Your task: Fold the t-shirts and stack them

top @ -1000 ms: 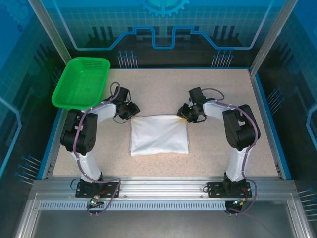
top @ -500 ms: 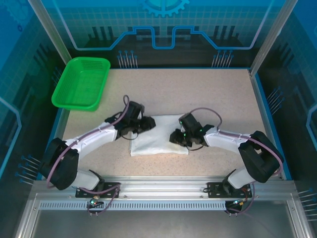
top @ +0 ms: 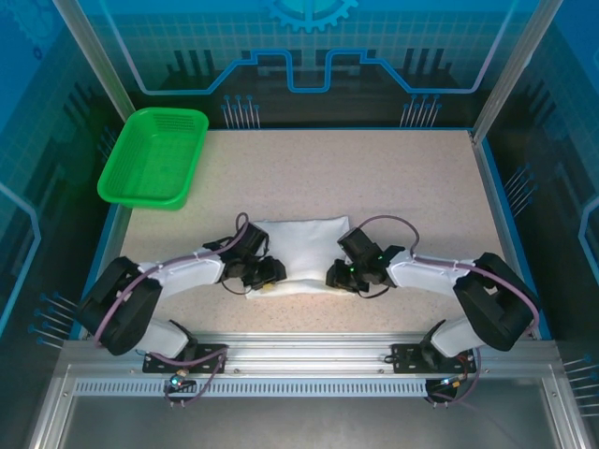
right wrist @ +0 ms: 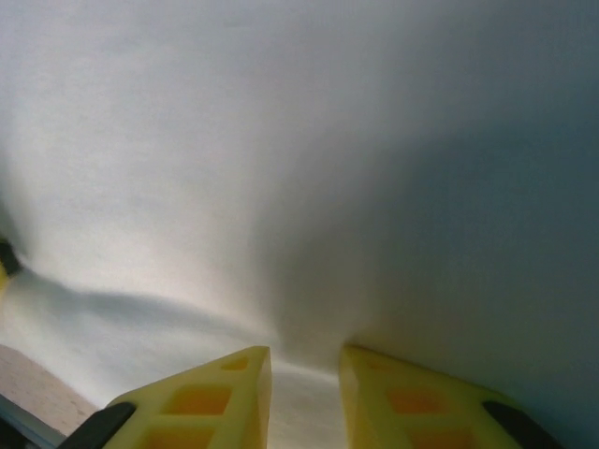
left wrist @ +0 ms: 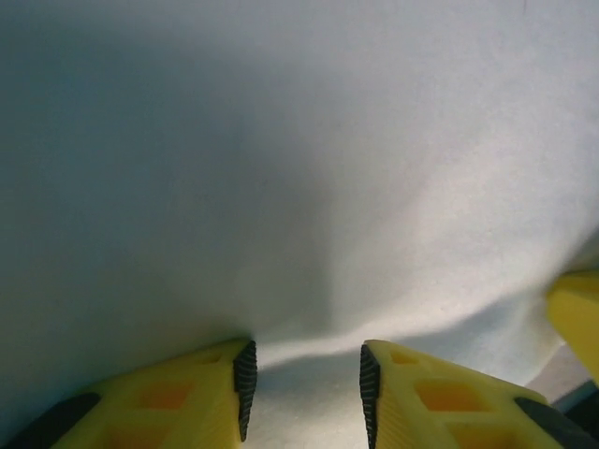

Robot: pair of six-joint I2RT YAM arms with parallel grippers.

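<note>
t-shirt (top: 298, 245): we see plain white.
basket (top: 154, 157): bright green, mesh pattern.
worktop (top: 374, 178): beige, finely speckled.
left gripper (left wrist: 306, 376): yellow, with black ribbed pads.
right gripper (right wrist: 304, 363): yellow; its pad colour we cannot quite tell.
arms (top: 182, 271): white, with black joints.

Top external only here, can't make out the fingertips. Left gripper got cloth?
Observer: Left wrist says no. The left gripper has nothing pinched between its black pads.
Operator: Right one?
Observer: Right wrist: the right gripper pinches nothing either, with its fingers closer together and creases running into the gap.
Operator: Anything under the cloth there?
Observer: Right wrist, lower left: bare speckled table beside the cloth's edge.
</note>
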